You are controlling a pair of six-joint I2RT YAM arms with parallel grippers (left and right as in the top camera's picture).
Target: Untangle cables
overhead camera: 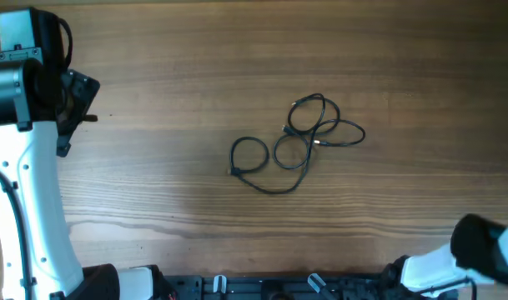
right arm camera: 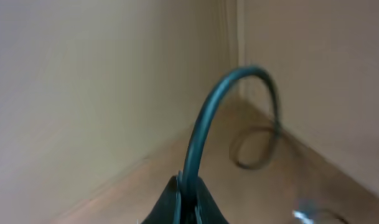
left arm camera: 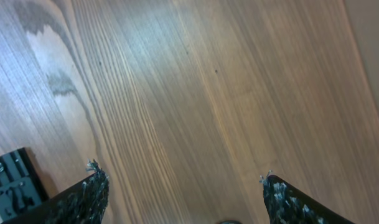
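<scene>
I am holding my left jaws wide apart, gripping nothing, over bare boards of the brown wood-grain table point(overhead camera: 153, 192) at its far left edge. My left wrist view is showing only grain between the two speckled black fingertips point(left arm camera: 89, 190). I judge this a ready posture: opened for a reach, but parked clear of the work.

My right jaws are pressed shut at the near right corner, also well apart from the work. In the blurred right wrist view a thick dark cord point(right arm camera: 245, 71) is arching up from right at the closed tips. I cannot tell whether it is pinched there or merely passing in front, nor whether it is my arm's own wiring.

The thin black flexible cables point(overhead camera: 299, 142) are lying near the middle of the table, touched by neither arm. They are forming loose loops: one ring to the left, joined by a sagging run to a cluster of overlapping loops on the right, where strands are crossing. By my judgement, the untangling is already under way.
</scene>
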